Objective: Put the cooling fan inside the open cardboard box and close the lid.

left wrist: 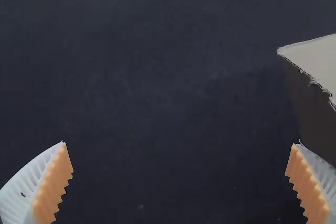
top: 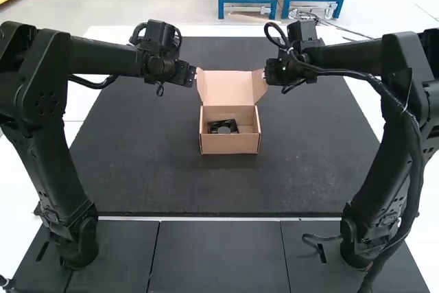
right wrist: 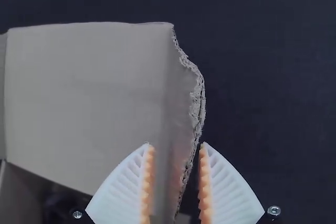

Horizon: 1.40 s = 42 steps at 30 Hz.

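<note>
Nearest the lens, white ribbed fingers [right wrist: 126,187] with orange pads: right jaws, drawn in close around the rough corrugated edge of the lid [right wrist: 89,93], one pad to each side of the cardboard, gaps still showing. From above, at the lid's right-hand side flap, near its top. Left jaws spread wide, gripping nothing, fingers [left wrist: 31,192] far apart over bare black mat [left wrist: 157,77], a corner of the cardboard just beside one of them. From above, just beside the lid's left side flap; touching it or not, hard to say. Between the two, a small brown cardboard box [top: 230,143] near the middle of the mat, open, lid standing upright from the far wall with both side flaps angled forward. Inside, at the bottom of the box, the cooling fan [top: 223,127]: black, square-framed, with a round hub in the centre, lying flat and taking up much of the box floor, toward its left side. Blades too small to make out. Under everything, the dark mat on a white tabletop [top: 106,32], with both arms standing at the near corners.
</note>
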{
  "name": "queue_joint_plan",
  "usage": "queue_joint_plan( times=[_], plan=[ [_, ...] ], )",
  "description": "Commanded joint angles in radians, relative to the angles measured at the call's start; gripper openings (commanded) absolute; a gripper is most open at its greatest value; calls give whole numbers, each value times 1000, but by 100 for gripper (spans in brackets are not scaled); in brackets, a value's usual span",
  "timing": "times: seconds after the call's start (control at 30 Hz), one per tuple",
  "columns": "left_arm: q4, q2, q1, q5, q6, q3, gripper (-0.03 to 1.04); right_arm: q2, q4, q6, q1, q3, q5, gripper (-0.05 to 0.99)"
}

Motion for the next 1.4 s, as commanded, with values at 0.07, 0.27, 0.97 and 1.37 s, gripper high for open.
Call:
queue_joint_plan(
  times=[0.07,0.27,0.97,1.37],
  plan=[
    [5,1,-8,2,-2,38,96,11,-1,14,-6,32,-30,18],
    [5,2,-6,2,0,38,96,11,6,14,-6,24,-30,1],
    [-24,-16,-84,6,-35,28,96,-33,185,55,59,-148,-50,-1],
    [-26,-56,-84,8,-43,-20,96,-94,205,64,88,-217,-48,-1]
  ],
)
